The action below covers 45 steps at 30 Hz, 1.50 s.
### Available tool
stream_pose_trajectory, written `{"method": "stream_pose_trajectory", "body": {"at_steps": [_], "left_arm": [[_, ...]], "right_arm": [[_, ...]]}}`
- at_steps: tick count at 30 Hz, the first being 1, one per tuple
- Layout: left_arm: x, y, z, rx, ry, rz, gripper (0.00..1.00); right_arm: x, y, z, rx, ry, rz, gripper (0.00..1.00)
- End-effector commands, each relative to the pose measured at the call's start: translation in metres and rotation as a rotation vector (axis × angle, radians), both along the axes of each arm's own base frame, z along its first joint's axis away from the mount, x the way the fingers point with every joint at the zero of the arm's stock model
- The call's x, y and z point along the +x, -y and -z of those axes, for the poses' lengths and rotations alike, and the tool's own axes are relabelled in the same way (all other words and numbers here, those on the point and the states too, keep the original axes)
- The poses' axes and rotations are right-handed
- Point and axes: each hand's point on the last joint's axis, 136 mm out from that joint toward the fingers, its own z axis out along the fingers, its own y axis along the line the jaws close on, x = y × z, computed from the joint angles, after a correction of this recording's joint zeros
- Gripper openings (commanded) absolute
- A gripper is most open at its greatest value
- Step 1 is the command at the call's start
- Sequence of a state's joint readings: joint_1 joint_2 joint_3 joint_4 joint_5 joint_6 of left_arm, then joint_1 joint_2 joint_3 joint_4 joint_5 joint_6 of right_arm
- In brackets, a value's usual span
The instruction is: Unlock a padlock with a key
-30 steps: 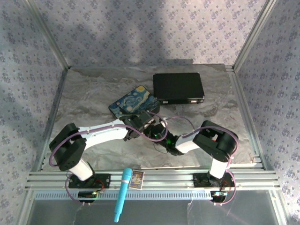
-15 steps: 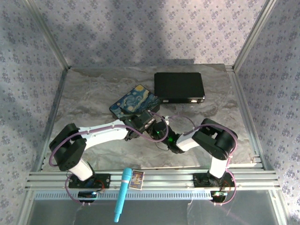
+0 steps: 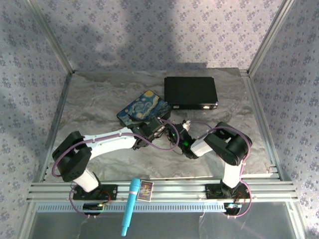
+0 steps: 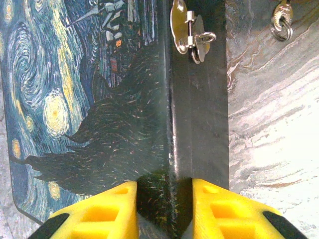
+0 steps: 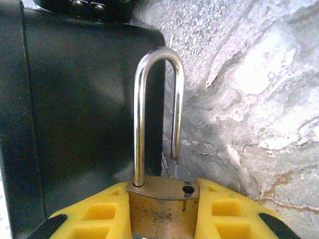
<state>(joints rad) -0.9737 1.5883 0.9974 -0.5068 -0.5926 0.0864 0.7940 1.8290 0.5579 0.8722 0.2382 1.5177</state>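
The right gripper [image 5: 163, 188] has its yellow, pocketed jaws clamped on the padlock [image 5: 162, 211], a scuffed brass block sitting squarely between them. The shackle [image 5: 141, 114], a polished steel hoop, stands up past the jaw tips. Its long leg is seated in the body and its short leg hangs free above its hole. Left of the hoop rises a smooth black wall [image 5: 75, 109] with a rounded corner. To the right lies the table [image 5: 249, 74], grey and veined like marble.

The left gripper [image 4: 164, 185] holds its yellow jaws narrowly apart at the edge of the starry-night box [image 4: 75, 99], where the glossy painted lid meets the matt black front. Whether they pinch it I cannot tell. Farther along that front sits the bright metal clasp [image 4: 192, 30]. Beyond it, apart from the box on the bare table, lies the key [image 4: 281, 20], silvery with a small ring and partly cut by the frame edge.

From above, a flat black case [image 3: 190, 92] lies just past the box.
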Motion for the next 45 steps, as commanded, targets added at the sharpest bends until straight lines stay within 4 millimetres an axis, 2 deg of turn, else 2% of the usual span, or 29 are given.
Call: {"method": "stream_pose_trajectory", "body": {"at_steps": [1, 6, 8, 12, 14, 16, 18, 22, 26, 31, 33, 35, 40, 45], "left_arm": [[-0.064, -0.047, 0.062, 0.201, -0.338, 0.039, 0.29], [-0.051, -0.052, 0.050, 0.219, -0.259, -0.005, 0.31], [-0.042, -0.053, 0.042, 0.215, -0.198, -0.029, 0.35], [-0.030, -0.053, 0.030, 0.185, -0.133, -0.081, 0.41], [-0.027, -0.053, 0.025, 0.183, -0.110, -0.111, 0.49], [-0.022, -0.056, 0.019, 0.171, -0.080, -0.163, 0.66], [-0.022, -0.055, 0.022, 0.137, -0.110, -0.195, 0.80], [-0.017, -0.057, 0.022, 0.110, -0.099, -0.278, 0.92], [-0.011, -0.065, 0.019, 0.095, -0.057, -0.354, 0.95], [-0.002, -0.080, 0.006, 0.080, 0.023, -0.433, 0.97], [0.001, -0.086, 0.002, 0.067, 0.042, -0.455, 0.98], [0.002, -0.093, 0.001, 0.052, 0.039, -0.478, 0.98], [0.005, -0.119, 0.000, 0.050, 0.046, -0.552, 0.98], [0.012, -0.134, -0.002, 0.007, 0.045, -0.591, 0.98]], "right_arm": [[-0.004, 0.005, 0.013, -0.100, -0.031, -0.038, 0.05], [-0.034, 0.011, 0.040, -0.231, -0.224, -0.255, 0.06], [-0.049, 0.025, 0.049, -0.329, -0.306, -0.338, 0.06], [-0.071, 0.050, 0.053, -0.452, -0.422, -0.468, 0.07], [-0.078, 0.059, 0.052, -0.495, -0.483, -0.543, 0.08], [-0.084, 0.066, 0.053, -0.526, -0.554, -0.632, 0.11], [-0.090, 0.072, 0.054, -0.582, -0.608, -0.701, 0.13], [-0.099, 0.081, 0.057, -0.628, -0.684, -0.775, 0.17], [-0.101, 0.098, 0.052, -0.738, -0.710, -0.778, 0.22], [-0.098, 0.119, 0.033, -0.904, -0.701, -0.730, 0.27], [-0.099, 0.121, 0.031, -0.909, -0.705, -0.718, 0.32], [-0.102, 0.121, 0.032, -0.910, -0.712, -0.723, 0.41], [-0.106, 0.113, 0.033, -0.892, -0.693, -0.751, 0.47], [-0.099, 0.102, 0.017, -0.894, -0.631, -0.750, 0.57]]}}
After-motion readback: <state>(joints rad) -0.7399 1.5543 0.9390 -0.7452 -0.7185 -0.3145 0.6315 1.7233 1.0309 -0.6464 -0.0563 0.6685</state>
